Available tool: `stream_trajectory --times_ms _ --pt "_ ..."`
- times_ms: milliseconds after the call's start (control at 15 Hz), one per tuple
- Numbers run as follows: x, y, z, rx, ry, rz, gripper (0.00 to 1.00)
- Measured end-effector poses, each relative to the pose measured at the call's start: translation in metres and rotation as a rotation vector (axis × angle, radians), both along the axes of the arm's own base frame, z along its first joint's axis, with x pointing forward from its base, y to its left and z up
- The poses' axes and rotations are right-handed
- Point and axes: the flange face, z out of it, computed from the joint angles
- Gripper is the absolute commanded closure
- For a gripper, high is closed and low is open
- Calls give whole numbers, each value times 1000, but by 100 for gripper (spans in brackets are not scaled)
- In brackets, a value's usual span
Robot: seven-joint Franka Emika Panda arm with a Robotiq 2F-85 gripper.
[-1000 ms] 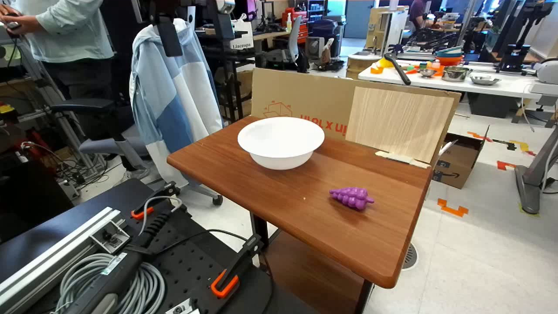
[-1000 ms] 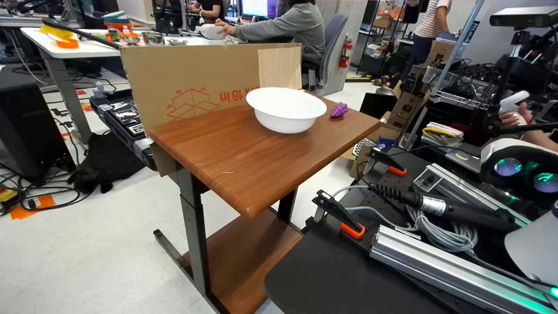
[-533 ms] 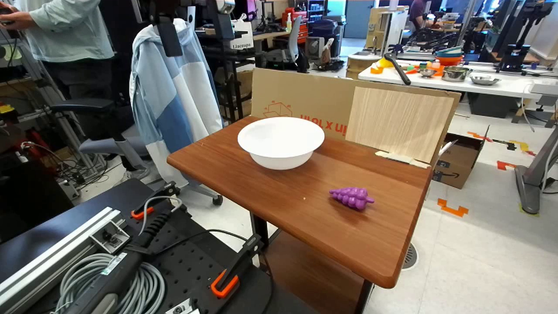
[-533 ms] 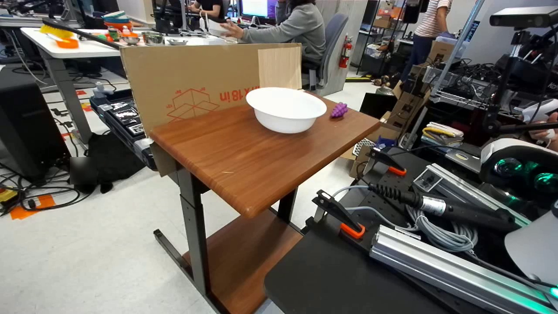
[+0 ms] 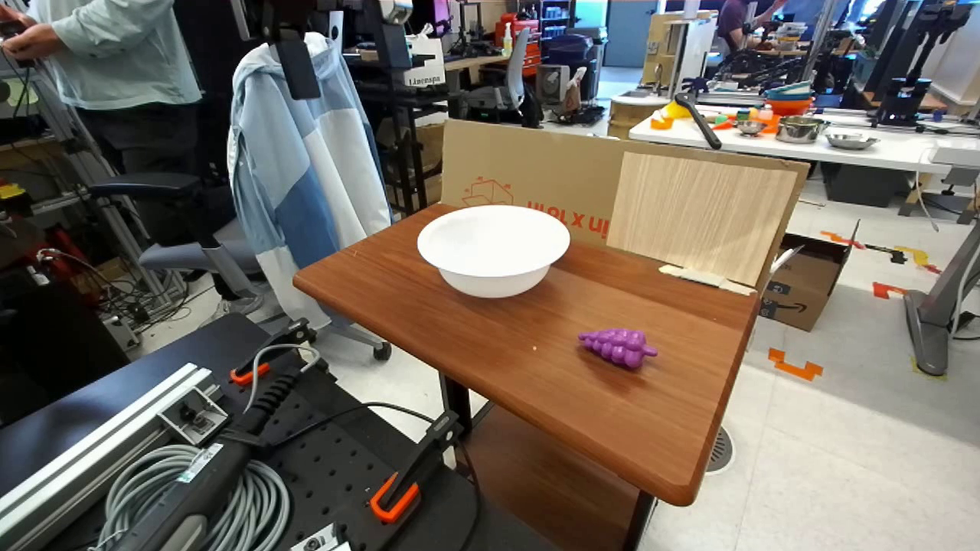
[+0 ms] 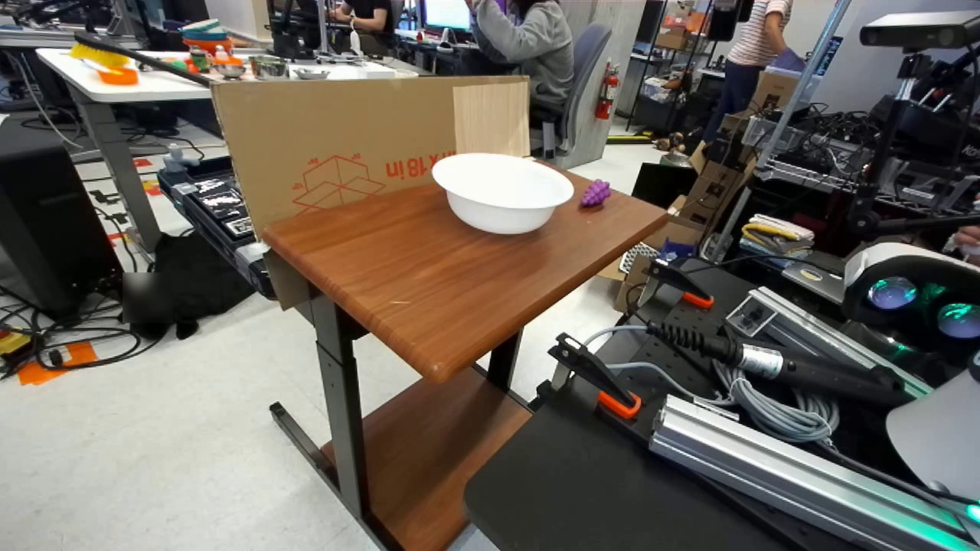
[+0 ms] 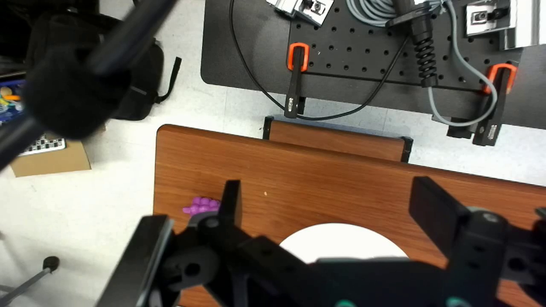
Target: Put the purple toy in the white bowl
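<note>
The purple toy (image 5: 619,348), bumpy and elongated, lies on the brown table in both exterior views, also here (image 6: 596,193). The white bowl (image 5: 494,285) stands upright and empty on the same table, apart from the toy; it also shows in an exterior view (image 6: 501,216). In the wrist view my gripper (image 7: 327,182) is open wide and empty, high above the table. The bowl (image 7: 341,239) shows between its fingers, partly hidden by the gripper body. The toy (image 7: 200,205) is just beyond the left finger, which hides part of it. Neither exterior view clearly shows the gripper.
A cardboard panel (image 5: 536,164) stands along the table's back edge with a light wood board (image 5: 697,214) against it. A black bench (image 5: 344,467) with orange clamps (image 5: 394,497) and coiled grey cable (image 5: 253,490) stands in front, with a gap to the table (image 5: 582,405).
The toy and bowl have not moved. A seated person in the background has raised their arms, and a standing person's hands have shifted.
</note>
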Motion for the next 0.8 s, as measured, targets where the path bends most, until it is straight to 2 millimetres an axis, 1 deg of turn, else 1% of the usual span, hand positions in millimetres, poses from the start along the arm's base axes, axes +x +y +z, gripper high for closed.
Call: stream_trajectory --times_ms 200,267,333,400,533,600,667,800 --pt "6 0 4 22 -48 -37 0" --pt "12 -5 6 45 -80 -71 0" --pt "19 -16 10 71 -109 -109 0" --pt "28 -35 12 94 -134 -153 0" --pt "44 -85 8 136 -171 -268 0" --pt "51 -120 -2 157 -181 -348 0" --pt "55 -143 -13 169 -179 -405 0" --pt "62 -186 -42 195 -170 -521 0"
